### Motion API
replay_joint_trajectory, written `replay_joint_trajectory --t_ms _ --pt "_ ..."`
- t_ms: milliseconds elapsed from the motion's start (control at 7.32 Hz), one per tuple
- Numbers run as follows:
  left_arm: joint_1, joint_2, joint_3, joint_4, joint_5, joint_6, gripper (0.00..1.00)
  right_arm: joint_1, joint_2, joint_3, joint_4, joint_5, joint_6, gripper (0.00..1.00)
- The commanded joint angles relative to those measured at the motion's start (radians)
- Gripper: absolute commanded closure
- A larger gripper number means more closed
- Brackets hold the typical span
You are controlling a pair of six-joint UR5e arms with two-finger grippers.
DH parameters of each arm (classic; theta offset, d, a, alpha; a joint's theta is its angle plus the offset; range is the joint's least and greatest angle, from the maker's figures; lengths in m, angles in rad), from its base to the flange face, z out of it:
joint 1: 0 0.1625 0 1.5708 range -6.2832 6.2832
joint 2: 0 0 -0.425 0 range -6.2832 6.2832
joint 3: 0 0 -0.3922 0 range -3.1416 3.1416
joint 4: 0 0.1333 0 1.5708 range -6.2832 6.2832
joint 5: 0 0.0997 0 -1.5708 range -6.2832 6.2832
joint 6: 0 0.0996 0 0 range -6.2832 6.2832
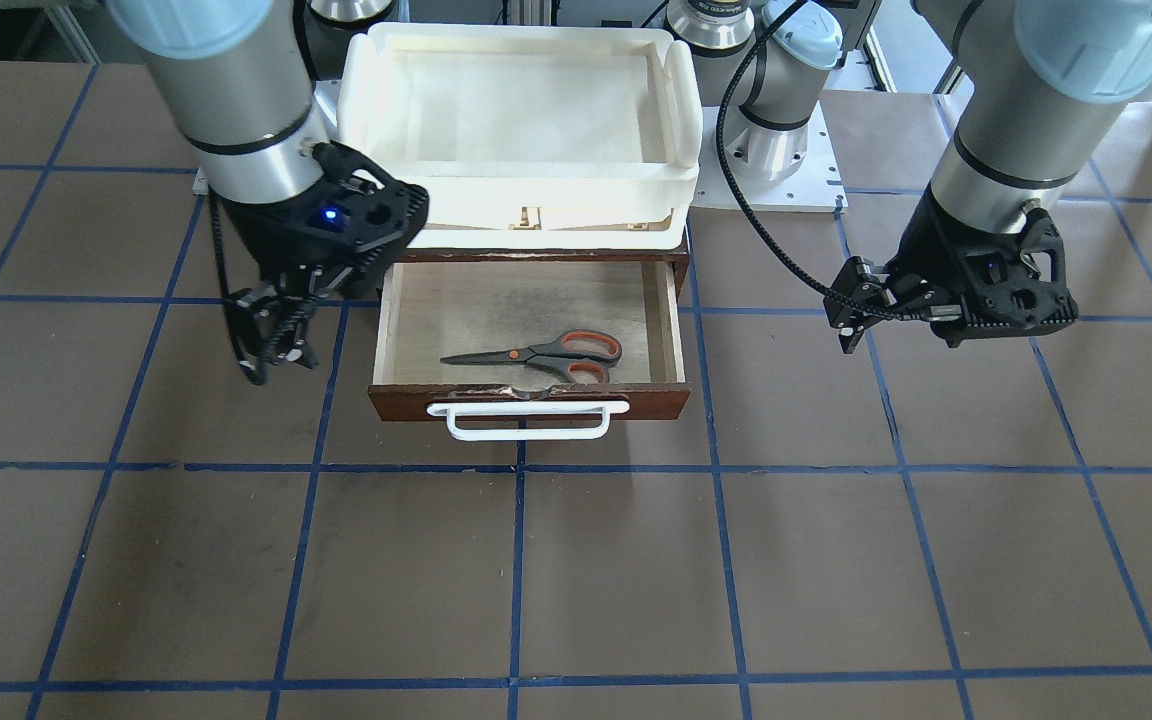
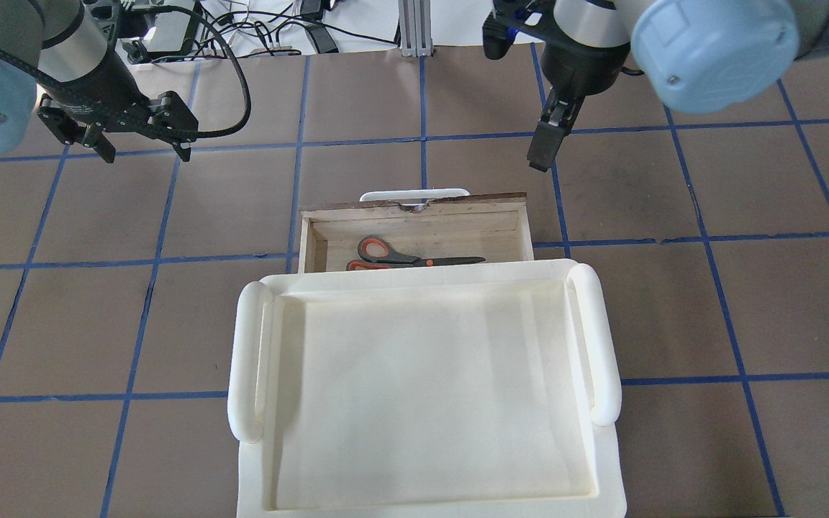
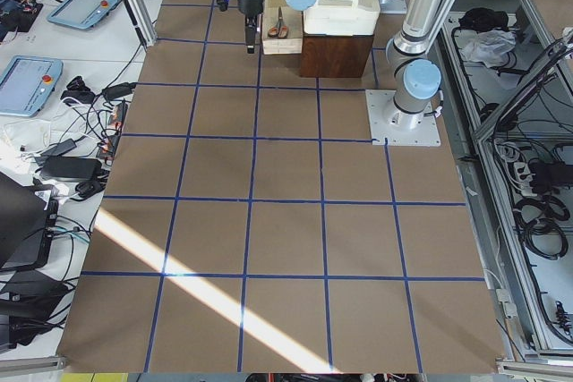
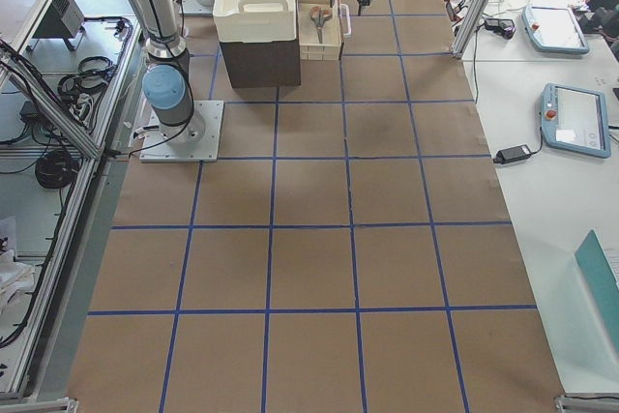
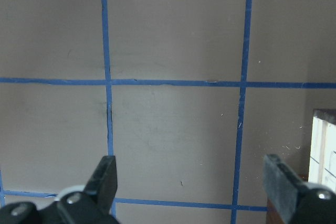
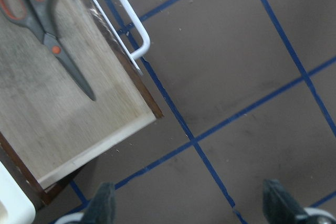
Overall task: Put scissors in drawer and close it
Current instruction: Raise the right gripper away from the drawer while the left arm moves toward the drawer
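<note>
The drawer (image 1: 406, 402) stands pulled open, its white handle (image 1: 526, 434) nearest the front camera. The scissors (image 1: 546, 352) lie flat on its floor, blades toward 9 o'clock and loops toward 3. The right gripper (image 1: 281, 350) hovers just beside the drawer at 9 o'clock, fingers apart and empty. The left gripper (image 1: 848, 312) hangs at 3 o'clock, well apart, fingers also spread. The tray (image 1: 521, 185) sits at 12.

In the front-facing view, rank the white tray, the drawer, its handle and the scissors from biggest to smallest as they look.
1. white tray, though it sits higher, nearer the camera, which enlarges it
2. drawer
3. handle and scissors: they span about the same, so I won't rank them.
</note>
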Motion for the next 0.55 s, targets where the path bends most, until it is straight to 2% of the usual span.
replay_joint_trajectory --t_ms 0,137,410 --pt "-0.07 -0.054 0.048 0.022 0.003 -0.063 0.0 -0.127 -0.081 0.026 0.03 -0.004 0.354 0.01" --pt "-0.101 -0.085 0.059 0.053 -0.002 -0.105 0.0 -0.102 -0.119 0.034 0.045 -0.001 0.576 0.01" --pt "-0.182 -0.145 0.108 0.067 -0.01 -0.181 0.0 -0.02 -0.135 0.032 0.036 -0.071 0.845 0.0"
